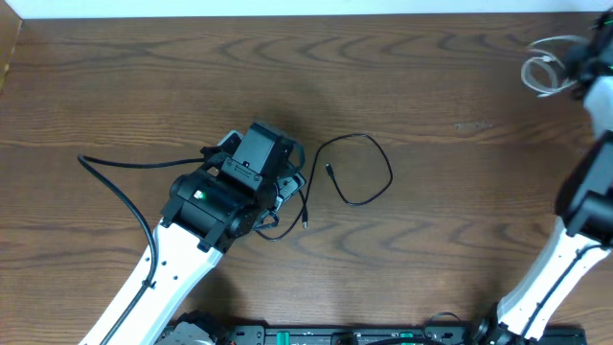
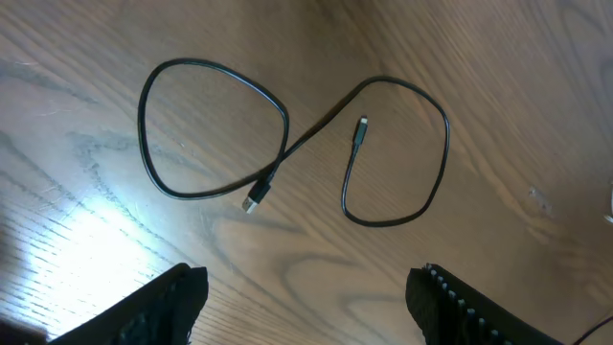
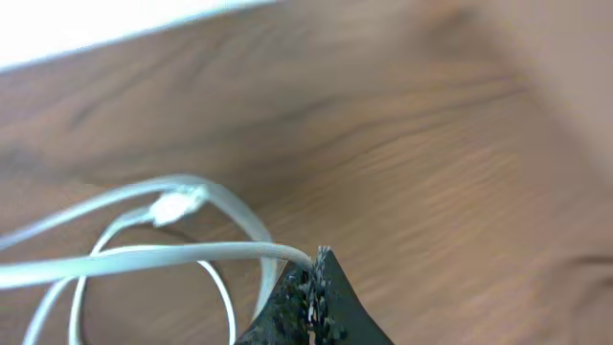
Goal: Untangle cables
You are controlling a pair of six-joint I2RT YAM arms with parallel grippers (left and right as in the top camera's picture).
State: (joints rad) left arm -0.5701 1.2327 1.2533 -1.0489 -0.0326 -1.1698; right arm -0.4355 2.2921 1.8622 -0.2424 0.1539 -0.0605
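The black cable (image 1: 369,172) lies loose on the wooden table, curled in open loops; in the left wrist view (image 2: 287,144) it forms a figure eight with both plug ends free. My left gripper (image 2: 306,297) is open and empty, hovering above the table just short of the black cable; in the overhead view (image 1: 278,182) it sits over the cable's left loop. My right gripper (image 3: 311,287) is shut on the white cable (image 3: 144,257), which hangs in loops beside the jaws. Overhead, the white cable (image 1: 544,72) is held up at the far right.
The table's far edge (image 1: 287,11) meets a white strip along the top. A thick black arm wire (image 1: 115,177) runs across the table left of my left arm. The right arm (image 1: 584,201) stands along the right side.
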